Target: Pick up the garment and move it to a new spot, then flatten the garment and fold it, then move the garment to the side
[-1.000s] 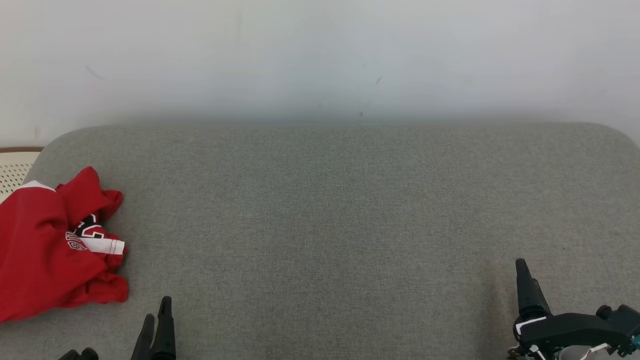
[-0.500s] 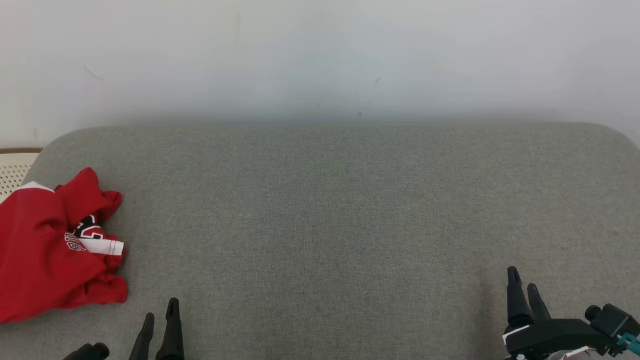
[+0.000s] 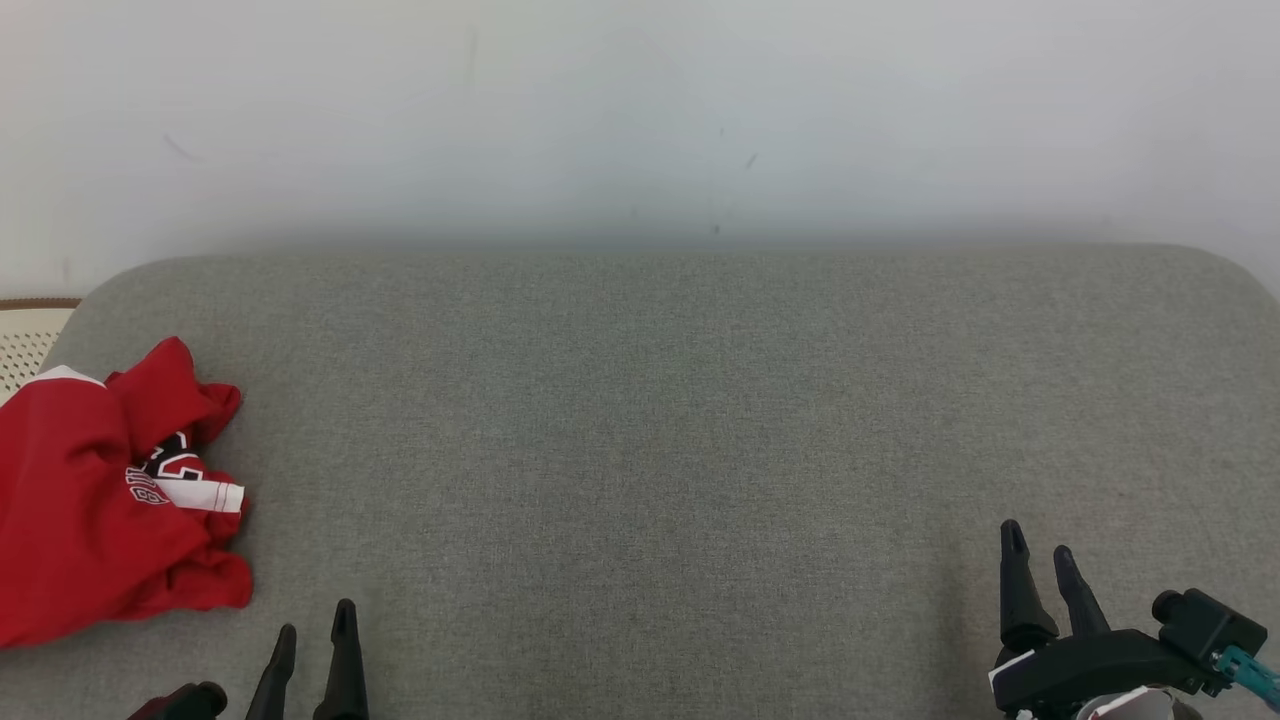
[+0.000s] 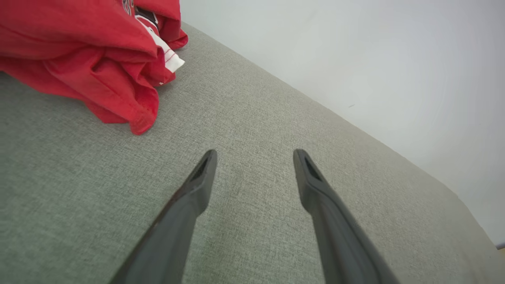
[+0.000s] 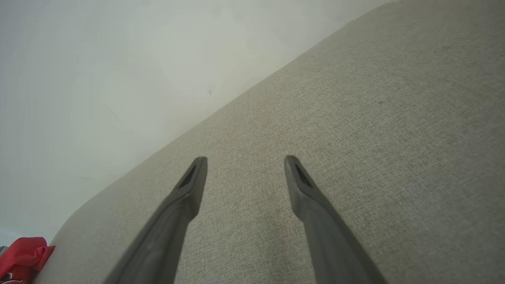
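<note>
Red garment sits crumpled at the far left edge of the grey fabric-covered worktop, with white trim and dark lettering showing in the folds. Left gripper is low at the near edge, just right of the garment and not touching it; jaws spread wide, nothing between them. Right gripper is at the near right, well apart from the garment; jaws also wide open and empty. White wall behind.

The left gripper is held at the near left, fingers parted. The right gripper is held at the near right, likewise parted and empty.
</note>
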### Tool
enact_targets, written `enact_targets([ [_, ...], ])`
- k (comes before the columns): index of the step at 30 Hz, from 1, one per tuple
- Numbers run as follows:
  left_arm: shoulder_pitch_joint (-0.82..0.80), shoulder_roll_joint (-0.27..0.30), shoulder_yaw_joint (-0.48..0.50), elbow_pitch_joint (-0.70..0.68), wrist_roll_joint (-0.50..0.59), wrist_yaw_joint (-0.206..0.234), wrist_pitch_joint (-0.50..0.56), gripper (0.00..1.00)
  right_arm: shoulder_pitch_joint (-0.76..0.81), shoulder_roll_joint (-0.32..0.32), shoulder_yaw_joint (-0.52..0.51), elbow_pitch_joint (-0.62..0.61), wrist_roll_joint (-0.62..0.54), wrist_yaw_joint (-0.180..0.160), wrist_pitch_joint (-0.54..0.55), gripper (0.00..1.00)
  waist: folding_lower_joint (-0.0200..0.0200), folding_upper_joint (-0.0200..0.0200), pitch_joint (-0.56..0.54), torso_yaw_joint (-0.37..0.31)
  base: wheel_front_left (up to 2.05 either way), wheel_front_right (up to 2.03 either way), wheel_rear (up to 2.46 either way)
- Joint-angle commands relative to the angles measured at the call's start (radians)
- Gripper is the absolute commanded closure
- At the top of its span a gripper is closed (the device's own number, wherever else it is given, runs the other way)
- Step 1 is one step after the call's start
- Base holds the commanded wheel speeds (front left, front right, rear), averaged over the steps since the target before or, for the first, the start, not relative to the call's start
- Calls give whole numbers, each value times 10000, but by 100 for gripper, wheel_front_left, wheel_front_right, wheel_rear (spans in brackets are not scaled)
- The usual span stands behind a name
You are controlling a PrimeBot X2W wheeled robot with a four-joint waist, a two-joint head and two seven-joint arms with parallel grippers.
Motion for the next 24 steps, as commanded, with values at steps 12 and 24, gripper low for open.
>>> enact_targets([
  [12, 28, 93, -187, -47, 1784, 247, -363, 0, -110, -236, 587, -28, -1497, 6, -408, 0, -1, 0, -9, -47, 0, 0, 0],
  [24, 142, 97, -254, -13, 2801, 545, -606, 0, -88, -406, 994, 29, -2578, 6, -670, 0, -1, 0, -69, -107, 0, 0, 0],
])
